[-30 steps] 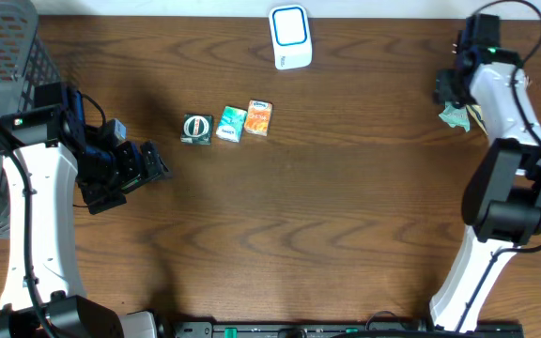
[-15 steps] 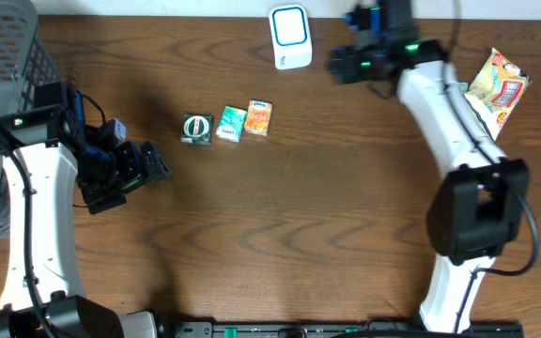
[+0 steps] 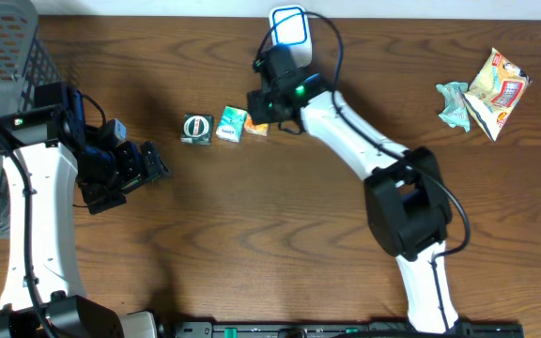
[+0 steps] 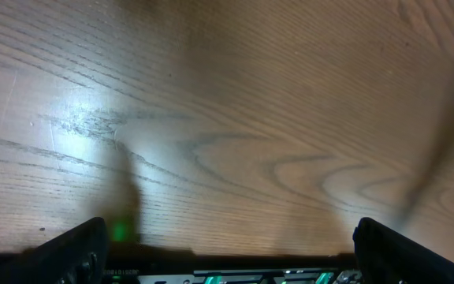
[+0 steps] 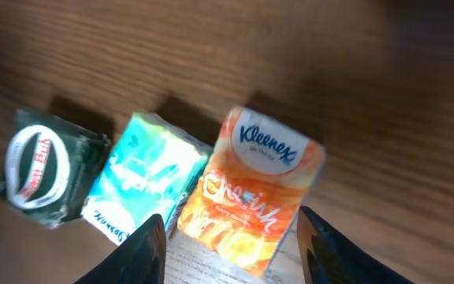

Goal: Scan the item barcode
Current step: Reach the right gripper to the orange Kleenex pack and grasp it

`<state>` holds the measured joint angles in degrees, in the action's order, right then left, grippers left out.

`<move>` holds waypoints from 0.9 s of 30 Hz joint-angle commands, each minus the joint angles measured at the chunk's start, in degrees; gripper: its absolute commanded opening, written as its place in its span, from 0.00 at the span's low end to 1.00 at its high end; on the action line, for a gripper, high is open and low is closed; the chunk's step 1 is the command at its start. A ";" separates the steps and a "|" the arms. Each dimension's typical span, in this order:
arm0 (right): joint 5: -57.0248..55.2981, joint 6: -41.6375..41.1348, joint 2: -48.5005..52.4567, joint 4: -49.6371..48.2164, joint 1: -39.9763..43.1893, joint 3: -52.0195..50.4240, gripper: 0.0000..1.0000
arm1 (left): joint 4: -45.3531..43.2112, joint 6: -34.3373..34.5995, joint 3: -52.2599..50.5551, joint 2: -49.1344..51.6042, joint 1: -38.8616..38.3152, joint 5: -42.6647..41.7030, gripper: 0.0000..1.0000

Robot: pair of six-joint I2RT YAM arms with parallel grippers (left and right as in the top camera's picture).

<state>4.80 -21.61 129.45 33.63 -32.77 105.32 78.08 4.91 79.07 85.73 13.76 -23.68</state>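
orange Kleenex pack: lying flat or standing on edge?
Flat. The orange Kleenex pack lies printed face up on the table, logo readable in the right wrist view.

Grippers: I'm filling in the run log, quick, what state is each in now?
Left gripper: open, empty.
Right gripper: open, over the orange Kleenex pack, not holding it.

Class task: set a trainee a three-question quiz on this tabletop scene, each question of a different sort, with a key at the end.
1. True or false: the left gripper holds a pack.
2. The right gripper has its fingers either side of: A the snack bag; B the white scanner; C the orange Kleenex pack.
3. Fill in: in the row of three packs, the middle one is ____.
Key: 1 false, it is open and empty; 2 C; 3 teal, the teal pack.
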 commanded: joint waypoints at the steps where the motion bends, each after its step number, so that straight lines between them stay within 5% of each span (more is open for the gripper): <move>1: -6.69 -3.30 1.88 0.33 -1.22 0.52 0.50 | 0.24 0.28 0.11 -0.02 -0.09 0.13 0.98; 11: -9.86 -10.01 3.80 2.84 -0.55 0.52 0.54 | 0.24 0.28 0.11 -0.02 -0.07 0.13 0.98; 27: 3.82 -10.10 8.17 -1.77 1.75 0.52 0.56 | 0.24 0.28 0.11 -0.02 -0.09 0.13 0.98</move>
<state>5.85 -30.98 135.37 31.27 -31.38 105.43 78.08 4.91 79.07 85.73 13.76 -23.68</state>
